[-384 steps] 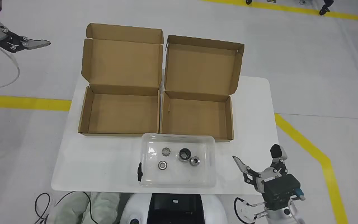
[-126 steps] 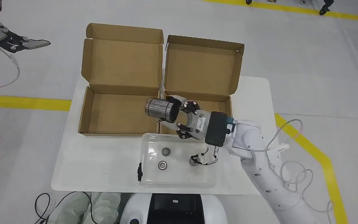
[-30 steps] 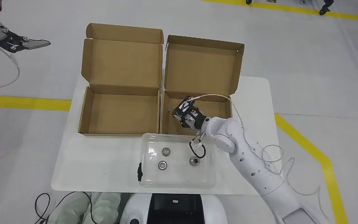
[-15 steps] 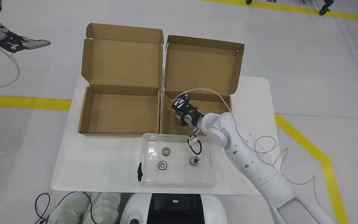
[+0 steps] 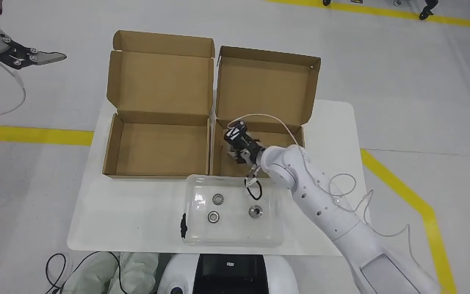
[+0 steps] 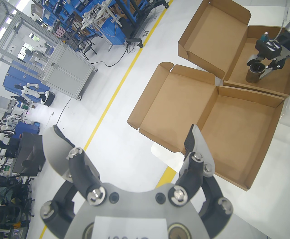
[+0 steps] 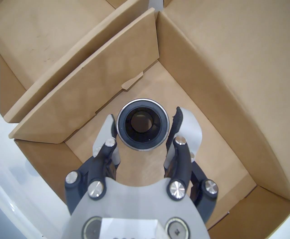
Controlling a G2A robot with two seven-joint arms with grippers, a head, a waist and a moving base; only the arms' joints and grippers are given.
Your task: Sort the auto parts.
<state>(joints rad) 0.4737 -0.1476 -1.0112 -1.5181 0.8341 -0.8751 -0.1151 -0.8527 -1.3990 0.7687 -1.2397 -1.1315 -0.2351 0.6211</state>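
Held aloft seconds ago, the dark cylinder (image 7: 143, 124) now stands upright in the right box (image 5: 283, 154), near its left wall. My right gripper (image 5: 239, 145) straddles it, fingers released. Three small parts lie in the clear tray (image 5: 194, 220) at the table's (image 5: 330, 147) near edge. My left gripper (image 6: 123, 135) hangs spread wide off the table's left side. The wrist label's print is cut off, unreadable.

You're in a robotics workshop.
Upper left of your left wrist view: blue racks (image 6: 56, 13), a metal-framed enclosure (image 6: 61, 58), a white robot (image 6: 34, 90), a yellow floor line (image 6: 117, 83) alongside.
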